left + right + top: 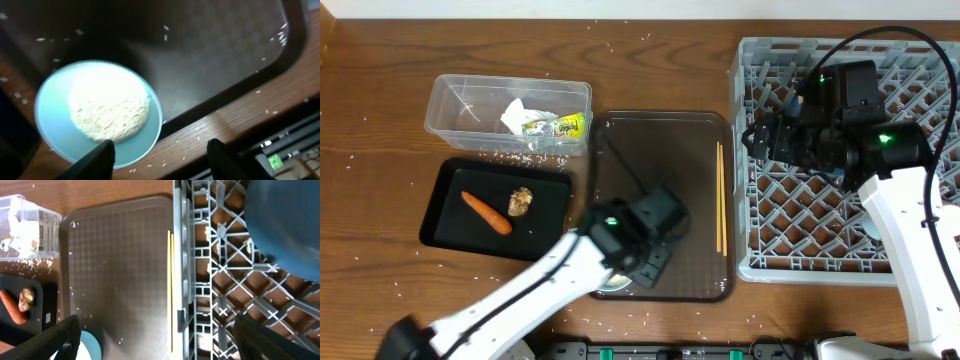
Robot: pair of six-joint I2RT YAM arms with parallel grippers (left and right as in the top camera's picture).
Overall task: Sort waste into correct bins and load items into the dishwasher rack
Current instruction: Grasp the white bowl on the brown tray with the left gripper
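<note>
A light blue plate [50, 120] with a heap of white rice [110, 110] sits at the near left corner of the brown serving tray [660, 150]. My left gripper [162, 160] is open just above the plate's near rim; the arm hides most of the plate overhead [612, 284]. Two wooden chopsticks [721, 195] lie along the tray's right side. My right gripper [165, 347] is open and empty over the left edge of the grey rack [920, 260]. The clear tub [455, 100] holds a tissue [513, 112] and a wrapper [560, 127]. The black tray [445, 205] holds a carrot [485, 212] and a brown lump [521, 201].
Rice grains [510, 157] are scattered over the wooden table around the tub and the trays. A dark blue rounded object [285, 225] lies on the rack in the right wrist view. The right arm [920, 230] crosses the rack.
</note>
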